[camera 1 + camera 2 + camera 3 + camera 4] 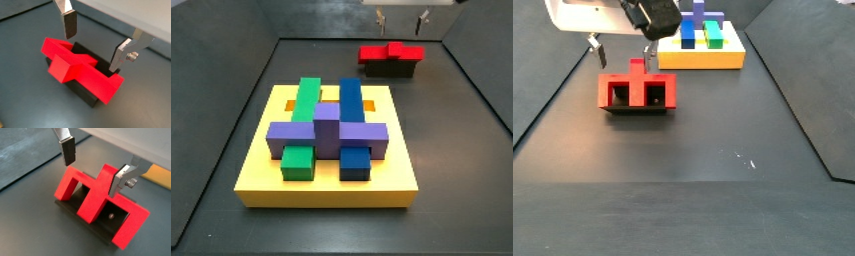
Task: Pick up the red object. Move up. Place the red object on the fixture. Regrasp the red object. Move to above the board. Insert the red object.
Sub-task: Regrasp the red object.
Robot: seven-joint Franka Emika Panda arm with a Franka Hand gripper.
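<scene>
As it sits now, the red object (79,69) rests on the fixture (85,92), released. The gripper (93,41) hangs just above it, fingers (69,24) spread wide, nothing between the pads; one plate stands close beside a red prong in a wrist view (120,180), contact not certain.

Handling, by judgement: rigid moulded plastic, light, smooth-faced, likely a bit slippery against flat pads. No fragility apparent. Best hold looks to be across the flat sides of the central raised prong, or the bar's parallel faces, jaws square to them so it cannot twist.

Appearance: bright red, glossy, a long bar with short square prongs, comb-shaped; all but one point down in a wrist view (100,198).

Placement: in a side view (390,51) it lies at about one o'clock from the yellow board (329,186), well apart.
</scene>
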